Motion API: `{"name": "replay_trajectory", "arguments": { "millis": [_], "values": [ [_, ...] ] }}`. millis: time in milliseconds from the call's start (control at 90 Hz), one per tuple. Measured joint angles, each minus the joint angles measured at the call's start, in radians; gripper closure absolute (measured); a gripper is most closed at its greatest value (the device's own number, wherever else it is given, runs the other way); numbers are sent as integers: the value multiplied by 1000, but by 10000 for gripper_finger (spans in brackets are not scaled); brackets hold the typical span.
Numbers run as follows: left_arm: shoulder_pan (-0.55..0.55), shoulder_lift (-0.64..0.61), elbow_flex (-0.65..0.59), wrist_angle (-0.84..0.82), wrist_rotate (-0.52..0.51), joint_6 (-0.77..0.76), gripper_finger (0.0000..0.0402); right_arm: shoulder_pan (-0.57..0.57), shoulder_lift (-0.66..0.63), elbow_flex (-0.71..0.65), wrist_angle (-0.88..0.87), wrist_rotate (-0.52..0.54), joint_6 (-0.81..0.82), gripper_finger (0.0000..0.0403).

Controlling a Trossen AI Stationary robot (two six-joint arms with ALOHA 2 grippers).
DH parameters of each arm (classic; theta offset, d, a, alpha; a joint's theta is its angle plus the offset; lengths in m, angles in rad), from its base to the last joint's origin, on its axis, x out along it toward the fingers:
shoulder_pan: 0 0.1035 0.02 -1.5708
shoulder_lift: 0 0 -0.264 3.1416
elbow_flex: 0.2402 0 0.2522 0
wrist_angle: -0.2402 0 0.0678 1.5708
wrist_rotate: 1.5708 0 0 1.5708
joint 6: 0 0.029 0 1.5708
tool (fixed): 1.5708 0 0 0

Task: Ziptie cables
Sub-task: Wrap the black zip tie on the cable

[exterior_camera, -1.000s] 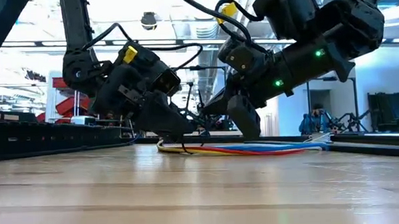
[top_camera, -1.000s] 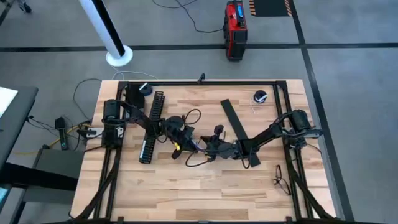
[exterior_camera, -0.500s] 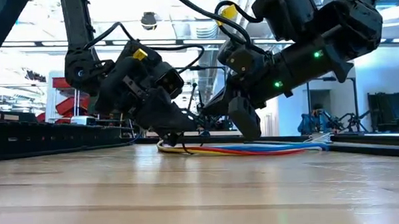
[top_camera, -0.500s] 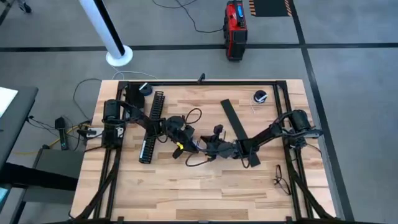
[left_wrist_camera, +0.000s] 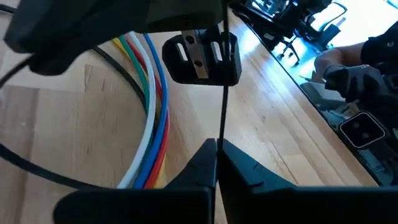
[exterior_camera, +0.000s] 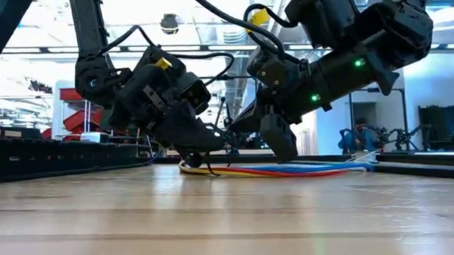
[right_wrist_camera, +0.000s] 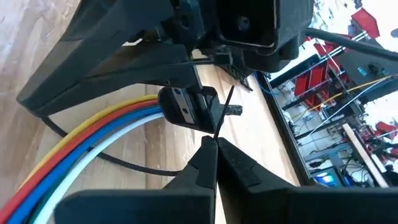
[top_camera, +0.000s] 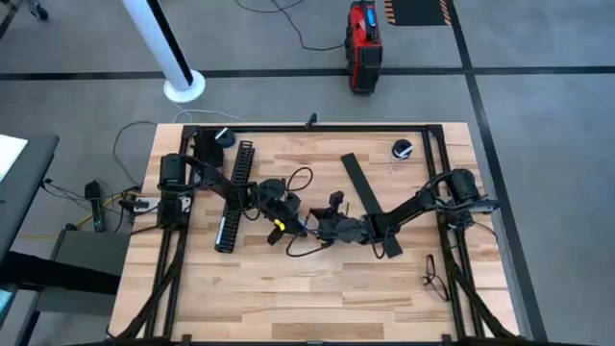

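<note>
Cables (exterior_camera: 289, 169) lie flat on the wooden table (top_camera: 288, 288) near its middle, a bundle of yellow, red, blue and white wires running side by side; you see them best in the low view, stretching from under the two grippers toward the right of that picture. Your left gripper (top_camera: 285, 217) sits low over one end of the bundle, and your right gripper (top_camera: 325, 227) meets it there from the opposite side, the two nearly touching. In the left wrist view the left fingers (left_wrist_camera: 236, 165) are pressed together on a thin black zip tie (left_wrist_camera: 222, 93) that stands up between them, beside the coloured wires. In the right wrist view the right fingers (right_wrist_camera: 239, 165) are likewise closed tip to tip on the same thin black strand (right_wrist_camera: 224, 112), just beside the cables. A long slotted black channel (top_camera: 234, 192) lies behind the left arm, and a flat black strip (top_camera: 368, 200) lies slantwise under the right arm.
</note>
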Motion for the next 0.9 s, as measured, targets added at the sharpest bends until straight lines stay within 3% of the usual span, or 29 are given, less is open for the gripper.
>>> {"name": "replay_trajectory", "arguments": {
  "millis": [122, 367, 478, 667, 900],
  "values": [
    [0, -1, 0, -4, -3, -14, 401, 0, 0, 3, -15, -1, -15, 403],
    [0, -3, 2, -15, -23, -34, 401, 0, 0, 79, -213, 2, 0, 403],
    [0, -3, 2, -14, -26, -48, 401, 0, 0, 100, -257, 60, 1, 403],
    [0, -3, 2, -15, -41, -67, 401, 7, 0, 105, -266, 142, 20, 403],
    [0, -3, 2, -15, -76, -110, 402, 34, 0, 105, -270, 148, 35, 403]
  ]
}}
